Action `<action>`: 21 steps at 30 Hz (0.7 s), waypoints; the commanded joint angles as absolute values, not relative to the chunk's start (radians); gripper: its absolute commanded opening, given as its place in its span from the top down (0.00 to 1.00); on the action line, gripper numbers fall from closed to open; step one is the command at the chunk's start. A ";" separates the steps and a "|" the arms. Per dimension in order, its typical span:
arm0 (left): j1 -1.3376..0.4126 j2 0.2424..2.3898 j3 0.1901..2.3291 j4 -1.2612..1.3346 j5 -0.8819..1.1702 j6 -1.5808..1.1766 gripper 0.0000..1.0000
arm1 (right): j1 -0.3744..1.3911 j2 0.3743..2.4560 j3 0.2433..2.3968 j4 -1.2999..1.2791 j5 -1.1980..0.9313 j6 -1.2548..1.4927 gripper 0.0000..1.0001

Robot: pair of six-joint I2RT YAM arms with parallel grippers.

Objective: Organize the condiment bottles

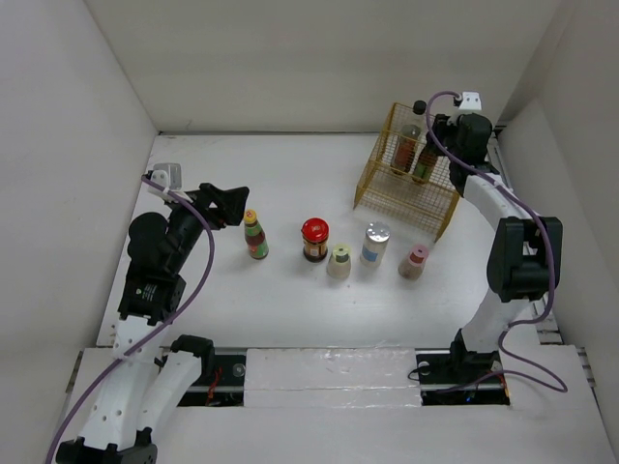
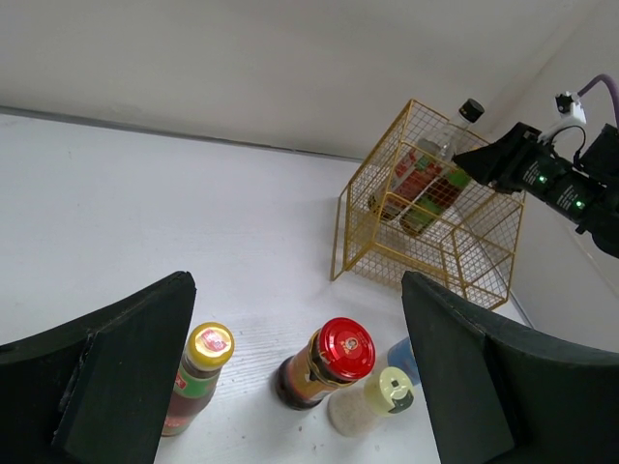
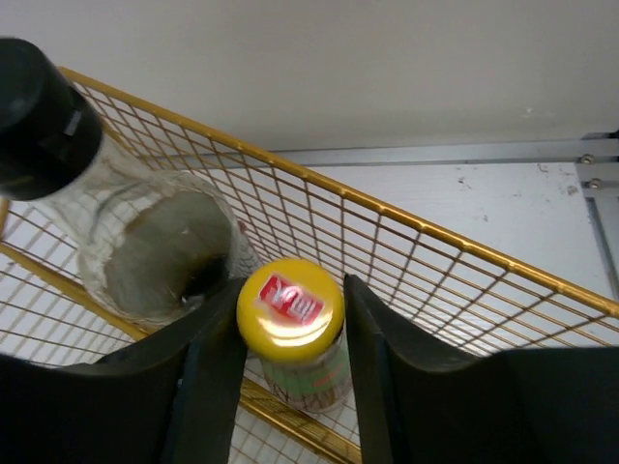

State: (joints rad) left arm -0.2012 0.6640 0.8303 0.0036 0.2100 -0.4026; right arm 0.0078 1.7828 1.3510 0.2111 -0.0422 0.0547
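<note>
Condiment bottles [image 1: 339, 261]: two in basket [image 1: 380, 180]; right fingers [image 3: 208, 387] astride yellow-capped one [image 3: 290, 309], grip unclear; left fingers [image 2: 126, 377] apart.

Robotics lab cell, bare white walls [image 1: 319, 58], arms [image 1: 155, 261] bolted to table [image 1: 290, 193]

The white table [image 1: 290, 174] bears a wire basket [image 1: 401, 200], a yellow-capped bottle [image 1: 255, 236], a red-lidded jar [image 1: 314, 239] and three shakers [image 1: 375, 244].

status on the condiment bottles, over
Left gripper open, by the table row. Right gripper flanks the yellow-capped bottle inside the basket, beside the black-capped bottle; grip unclear. Five containers left on the table. Nothing in the way.
</note>
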 commanded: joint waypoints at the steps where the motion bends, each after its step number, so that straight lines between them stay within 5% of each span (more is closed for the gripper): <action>1: -0.202 0.660 0.822 0.054 0.227 -0.405 0.17 | 0.008 1.732 1.382 0.328 -0.104 0.106 0.48; 6: -0.202 0.660 0.822 0.054 0.227 -0.405 0.17 | 0.008 1.646 1.391 0.296 -0.077 0.106 0.17; 11: -0.202 0.660 0.822 0.054 0.227 -0.405 0.17 | 0.038 1.560 1.391 0.296 -0.086 0.106 0.17; 12: -0.202 0.660 0.822 0.054 0.227 -0.405 0.17 | 0.061 1.546 1.391 0.296 -0.103 0.097 0.20; 13: -0.202 0.660 0.822 0.054 0.227 -0.405 0.17 | 0.075 1.522 1.379 0.320 -0.129 0.097 0.33; 16: -0.202 0.660 0.822 0.054 0.218 -0.405 0.17 | 0.165 1.500 1.355 0.344 -0.282 0.075 0.89; 19: -0.202 0.660 0.822 0.054 0.218 -0.405 0.17 | 0.294 1.531 1.364 0.325 -0.501 0.019 0.91; 21: -0.202 0.660 0.822 0.054 0.218 -0.405 0.17 | 0.375 1.568 1.364 0.292 -0.560 -0.050 0.73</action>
